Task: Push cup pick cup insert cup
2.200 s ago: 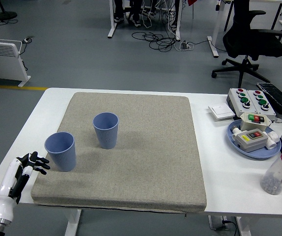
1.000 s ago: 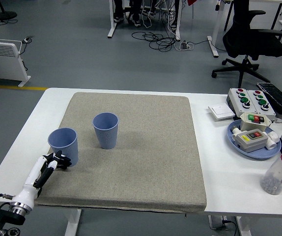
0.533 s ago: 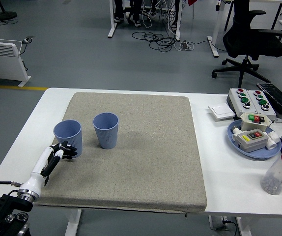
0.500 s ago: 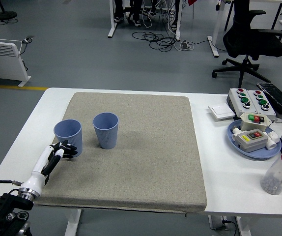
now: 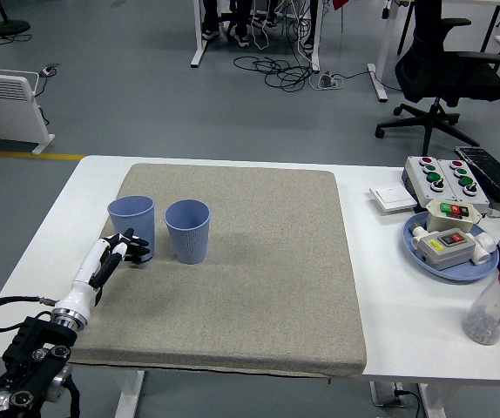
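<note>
1. At the lower left corner, the left arm's base is cut off by the picture's edge, and its black jointed parts and a black cable are seen behind the white forearm and black-fingered left hand reaching over the grey mat.
2. Where the hand meets the left cup, the cup's lower wall is partly hidden by the fingers, which are loosely spread against that wall and close on nothing.
3. Whether the fingertips press the cup or merely touch it cannot be told.
4. The right arm is not seen at all.
5. At the counter's right edge, a clear bottle with a red cap is cut off, and the small things beside it are too cropped to name.
6. Both cups are seen as ribbed, blue-grey, upright and open-topped.
7. The right cup is found just beside the left one, a narrow gap between them, on the mat's left half.
</note>
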Available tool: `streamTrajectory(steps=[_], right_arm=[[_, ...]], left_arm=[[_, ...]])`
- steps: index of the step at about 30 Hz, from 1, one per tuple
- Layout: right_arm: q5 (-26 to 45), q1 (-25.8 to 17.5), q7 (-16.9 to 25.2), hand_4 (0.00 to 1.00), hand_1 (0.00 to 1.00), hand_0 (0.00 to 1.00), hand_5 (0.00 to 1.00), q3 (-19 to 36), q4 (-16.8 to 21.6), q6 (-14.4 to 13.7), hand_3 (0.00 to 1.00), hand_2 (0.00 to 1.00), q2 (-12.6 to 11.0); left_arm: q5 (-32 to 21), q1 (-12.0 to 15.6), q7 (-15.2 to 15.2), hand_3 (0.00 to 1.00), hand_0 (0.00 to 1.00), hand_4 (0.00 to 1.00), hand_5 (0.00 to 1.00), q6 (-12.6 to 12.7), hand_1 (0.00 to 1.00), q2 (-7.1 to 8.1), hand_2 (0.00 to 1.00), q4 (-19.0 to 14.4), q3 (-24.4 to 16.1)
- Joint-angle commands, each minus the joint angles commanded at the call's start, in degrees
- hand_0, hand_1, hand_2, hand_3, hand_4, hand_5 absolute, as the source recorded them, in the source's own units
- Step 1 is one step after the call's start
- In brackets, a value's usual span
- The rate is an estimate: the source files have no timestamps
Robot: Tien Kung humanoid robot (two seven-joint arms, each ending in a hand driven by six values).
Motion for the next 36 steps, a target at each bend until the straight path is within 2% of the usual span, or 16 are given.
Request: streamTrajectory(steps=[4, 11, 18, 28, 36], right_arm=[[0.38, -0.18, -0.02, 0.097, 0.661, 0.726, 0.542, -0.1, 0.0, -0.03, 0.584, 0.669, 0.05], [-0.01, -0.15, -0.05, 0.099, 0.66, 0.726, 0.54, -0.25, 0.0, 0.05, 0.584, 0.667, 0.09], [0.32, -0.07, -0.03, 0.099, 0.66, 0.725, 0.54, -0.49, 0.0, 0.03, 0.584, 0.667, 0.05], [0.35, -0.07, -0.04, 0.1, 0.659, 0.725, 0.54, -0.58, 0.0, 0.02, 0.584, 0.667, 0.08], [0.56, -0.04, -0.05, 0.099, 0.66, 0.725, 0.538, -0.88, 0.0, 0.01, 0.584, 0.668, 0.11]], left_arm=[[0.16, 0.4, -0.14, 0.493, 0.57, 0.576, 0.998, 0.17, 0.614, -0.14, 0.533, -0.1, -0.44], [0.46, -0.45, 0.08, 0.487, 0.571, 0.57, 0.998, -0.01, 0.614, -0.42, 0.532, 1.36, -0.01], [0.32, -0.53, 0.03, 0.485, 0.576, 0.565, 0.998, -0.06, 0.617, -0.05, 0.532, 1.59, -0.1], [0.62, -2.48, -0.4, 0.485, 0.579, 0.561, 0.998, -0.64, 0.618, 0.02, 0.532, 4.96, -1.08], [0.43, -4.07, -0.77, 0.482, 0.588, 0.557, 0.998, -0.92, 0.622, -0.7, 0.531, 6.72, -1.49]])
